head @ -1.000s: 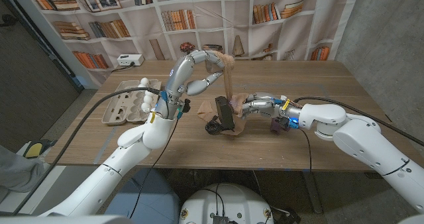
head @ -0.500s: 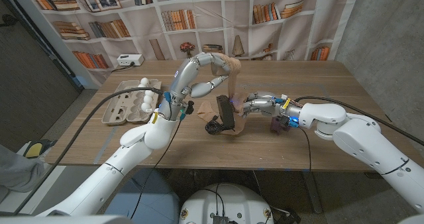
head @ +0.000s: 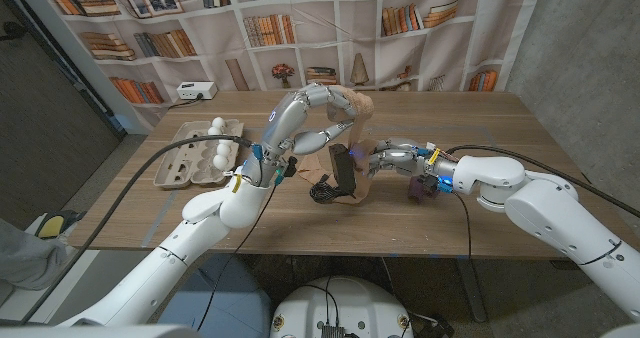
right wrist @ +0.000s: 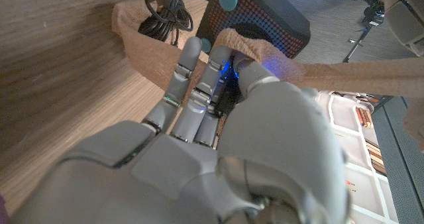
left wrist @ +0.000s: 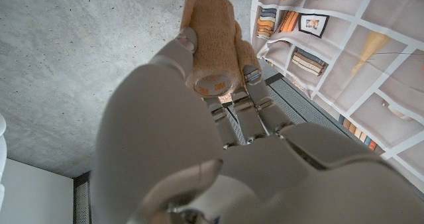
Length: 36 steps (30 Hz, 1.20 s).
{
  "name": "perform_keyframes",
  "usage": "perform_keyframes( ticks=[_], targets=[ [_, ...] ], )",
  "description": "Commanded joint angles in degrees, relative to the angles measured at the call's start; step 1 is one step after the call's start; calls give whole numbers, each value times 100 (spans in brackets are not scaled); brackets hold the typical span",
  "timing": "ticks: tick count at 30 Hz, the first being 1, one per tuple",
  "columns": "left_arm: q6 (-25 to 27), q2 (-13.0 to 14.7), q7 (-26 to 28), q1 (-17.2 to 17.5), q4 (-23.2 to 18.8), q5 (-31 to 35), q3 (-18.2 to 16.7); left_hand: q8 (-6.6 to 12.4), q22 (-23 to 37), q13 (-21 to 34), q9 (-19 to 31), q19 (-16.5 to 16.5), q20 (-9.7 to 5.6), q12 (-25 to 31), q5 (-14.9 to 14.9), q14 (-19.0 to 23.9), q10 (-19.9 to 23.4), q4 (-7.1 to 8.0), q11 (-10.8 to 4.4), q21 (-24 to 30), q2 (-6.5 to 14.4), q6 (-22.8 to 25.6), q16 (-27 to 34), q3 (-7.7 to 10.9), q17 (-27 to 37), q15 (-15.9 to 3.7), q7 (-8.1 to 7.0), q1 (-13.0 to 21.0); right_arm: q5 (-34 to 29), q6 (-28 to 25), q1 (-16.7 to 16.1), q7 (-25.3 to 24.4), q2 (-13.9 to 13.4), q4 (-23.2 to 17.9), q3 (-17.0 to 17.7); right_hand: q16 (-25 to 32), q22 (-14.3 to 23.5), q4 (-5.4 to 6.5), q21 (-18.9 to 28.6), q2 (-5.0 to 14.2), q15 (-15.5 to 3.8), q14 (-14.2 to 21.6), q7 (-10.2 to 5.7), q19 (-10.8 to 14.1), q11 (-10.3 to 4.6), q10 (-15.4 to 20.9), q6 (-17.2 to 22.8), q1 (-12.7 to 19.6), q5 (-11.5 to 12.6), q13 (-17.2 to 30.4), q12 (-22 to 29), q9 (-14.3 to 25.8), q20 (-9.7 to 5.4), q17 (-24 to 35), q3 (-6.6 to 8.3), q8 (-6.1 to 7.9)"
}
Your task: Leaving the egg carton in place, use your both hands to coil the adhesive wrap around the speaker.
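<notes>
Adhesive wrap [left wrist: 213,48] roll — half hidden in left hand [head: 325,113] — speaker [head: 343,168] partly covered.

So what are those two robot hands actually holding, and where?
The left robot hand grips the tan wrap roll around its sides, raised above the table. The right robot hand holds the black speaker, fingers on its wrapped side.

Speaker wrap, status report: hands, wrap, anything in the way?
Left hand grips wrap roll, raised. Right hand holds speaker, wrap strip running over it. Egg carton off to the left, clear.
</notes>
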Motion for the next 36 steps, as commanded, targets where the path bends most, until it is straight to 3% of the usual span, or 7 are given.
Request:
perform_keyframes(
  ticks=[1, 9, 36],
  targets=[
    [-77, 19, 108, 55, -98, 257, 8, 27, 8, 5, 7, -446, -515, 44, 36, 1075, 48, 94, -12, 21, 637, 4, 40, 97, 20, -1024, 17, 624, 10, -24, 6, -10, 0, 25, -2, -8, 7, 158, 27, 178, -219, -30, 46, -14, -185, 238, 11, 139, 35, 93, 38, 20, -486, 28, 143, -1],
    [-191, -19, 553, 48, -114, 911, -43, 31, 6, 14, 5, -446, -512, 53, 38, 1073, 56, 95, -9, 23, 634, 1, 36, 98, 18, -1021, 10, 622, -9, -39, 47, -25, 33, 68, -44, -4, 7, 156, 29, 174, -224, -24, 45, -16, -178, 231, 9, 139, 34, 92, 34, 20, -486, 32, 141, -2],
    [-269, 4, 646, -33, -19, 989, 170, 49, 2, 10, 1, -454, -515, 54, 34, 1081, 67, 97, -20, 22, 633, -4, 32, 101, 12, -1023, -6, 619, -4, -102, 118, 28, 30, 142, -24, -13, 6, 155, 37, 176, -221, -28, 42, -27, -181, 235, 4, 140, 35, 95, 34, 19, -482, 29, 141, -3]
  ],
)
